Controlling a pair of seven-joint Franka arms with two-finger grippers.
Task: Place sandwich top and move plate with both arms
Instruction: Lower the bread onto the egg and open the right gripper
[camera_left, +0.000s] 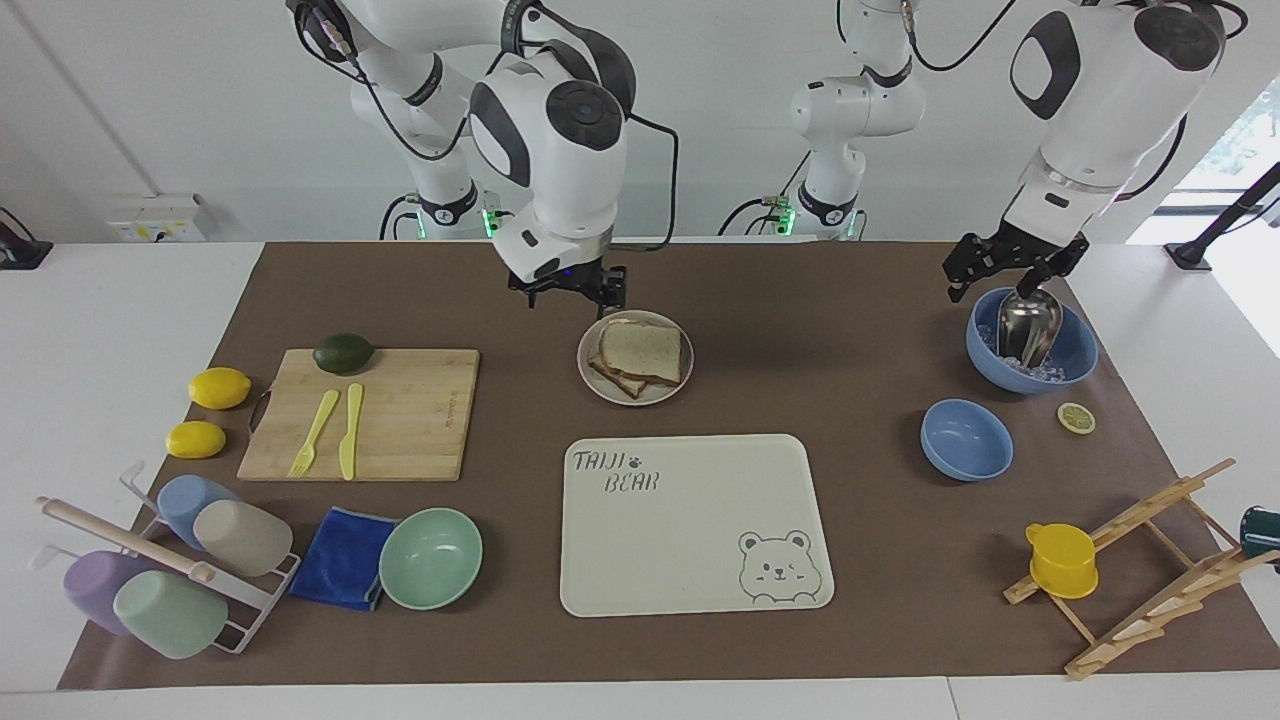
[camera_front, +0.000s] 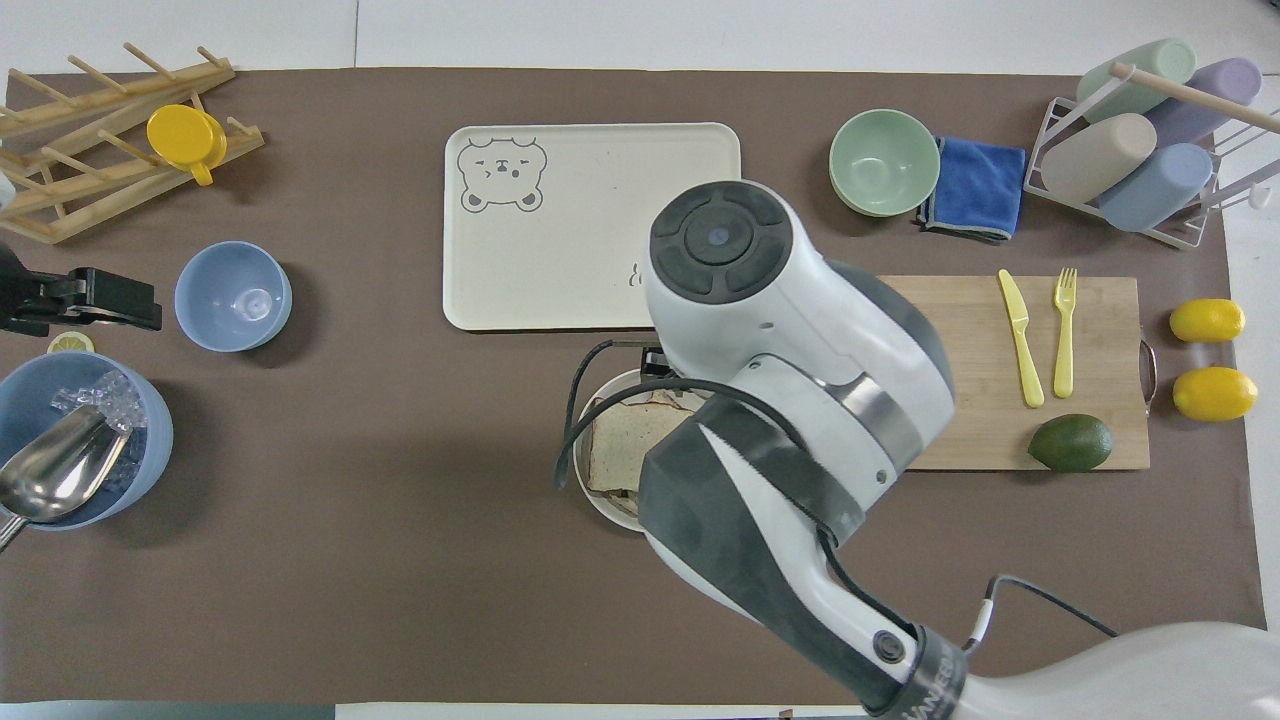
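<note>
The sandwich top (camera_left: 648, 348) lies flat on the lower slices on the round plate (camera_left: 596, 378), which stands nearer to the robots than the tray. In the overhead view the right arm covers most of the plate (camera_front: 582, 478); part of the sandwich top (camera_front: 622, 440) shows. My right gripper (camera_left: 572, 292) hangs open and empty above the mat, just off the plate's rim toward the right arm's end. My left gripper (camera_left: 1010, 270) waits open high up beside the big blue bowl (camera_left: 1075, 365), holding nothing; in the overhead view the left gripper (camera_front: 95, 300) shows at the edge.
The bear-print tray (camera_left: 690, 520) lies farther from the robots than the plate. A cutting board (camera_left: 410, 415) carries an avocado, fork and knife. The big blue bowl holds ice and a metal scoop (camera_left: 1028, 322). A small blue bowl (camera_left: 965, 438), mint bowl (camera_left: 430, 558) and racks stand around.
</note>
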